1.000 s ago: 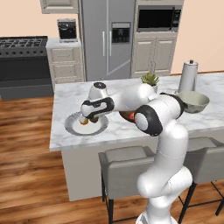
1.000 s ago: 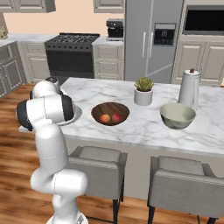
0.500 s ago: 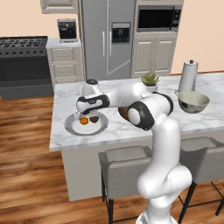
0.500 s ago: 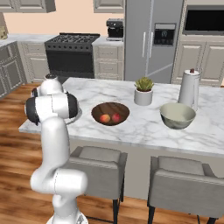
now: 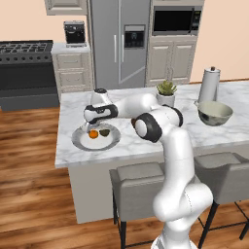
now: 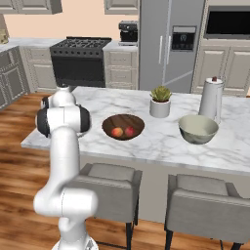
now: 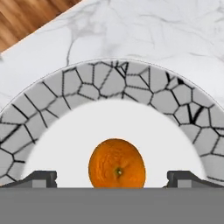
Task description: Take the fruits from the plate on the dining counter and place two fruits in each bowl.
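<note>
I'm seeing the white marble dining counter [image 6: 161, 141] carrying the plate [image 5: 96, 138] at its left end, the dark brown bowl [image 6: 123, 127] mid-counter, then a potted plant [image 6: 160, 101], the grey-green bowl [image 6: 198, 129] and a tall canister [image 6: 212, 98] sitting rightward.

A kitchen with peach walls and a warm wood plank floor [image 5: 29, 194]. At twelve o'clock stood a steel refrigerator [image 5: 119, 44]; at ten o'clock, a black stove [image 5: 26, 73]. Two grey stools [image 6: 110, 188] sat at six o'clock.

We see even, bright, rendered light, soft shadows under the dining counter [image 5: 146, 146], slight coarseness, no glare.
</note>
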Motion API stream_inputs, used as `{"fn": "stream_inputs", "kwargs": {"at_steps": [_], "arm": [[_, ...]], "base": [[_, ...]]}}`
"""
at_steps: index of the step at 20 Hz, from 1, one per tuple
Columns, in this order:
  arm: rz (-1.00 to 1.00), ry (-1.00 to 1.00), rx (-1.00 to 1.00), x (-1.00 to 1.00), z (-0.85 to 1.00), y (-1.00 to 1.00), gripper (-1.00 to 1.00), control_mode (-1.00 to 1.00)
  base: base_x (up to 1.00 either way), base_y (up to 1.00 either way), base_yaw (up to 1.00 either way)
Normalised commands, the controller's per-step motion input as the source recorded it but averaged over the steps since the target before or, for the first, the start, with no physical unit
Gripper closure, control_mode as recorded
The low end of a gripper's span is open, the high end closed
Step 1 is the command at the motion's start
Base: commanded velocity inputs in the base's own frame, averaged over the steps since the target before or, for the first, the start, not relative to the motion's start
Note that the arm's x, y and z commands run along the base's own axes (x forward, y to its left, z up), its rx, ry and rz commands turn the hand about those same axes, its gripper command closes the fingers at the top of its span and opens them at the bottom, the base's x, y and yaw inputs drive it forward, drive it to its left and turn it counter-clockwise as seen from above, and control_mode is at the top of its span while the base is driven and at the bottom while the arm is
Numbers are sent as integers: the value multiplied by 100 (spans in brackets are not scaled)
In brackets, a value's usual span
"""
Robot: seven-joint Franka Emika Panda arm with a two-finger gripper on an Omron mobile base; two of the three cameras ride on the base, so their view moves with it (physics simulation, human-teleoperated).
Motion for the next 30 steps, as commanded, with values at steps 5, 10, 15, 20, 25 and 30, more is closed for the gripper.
{"fn": "stream_inputs", "kwargs": {"at_steps": [5,10,15,20,25,30], "arm": [[0,2,0,19,-31,0,-100,-100],[0,0,0,0,-25,0,-100,-100],[0,0,0,0,-25,-5,-100,-100],[0,0,0,-2,-27,-7,-100,-100],[0,0,0,-14,-13,-9,-100,-100],[0,0,0,-14,-5,-9,-100,-100]], "base": [[0,0,0],[0,0,0],[0,0,0],[0,0,0],[0,0,0],[0,0,0]]}}
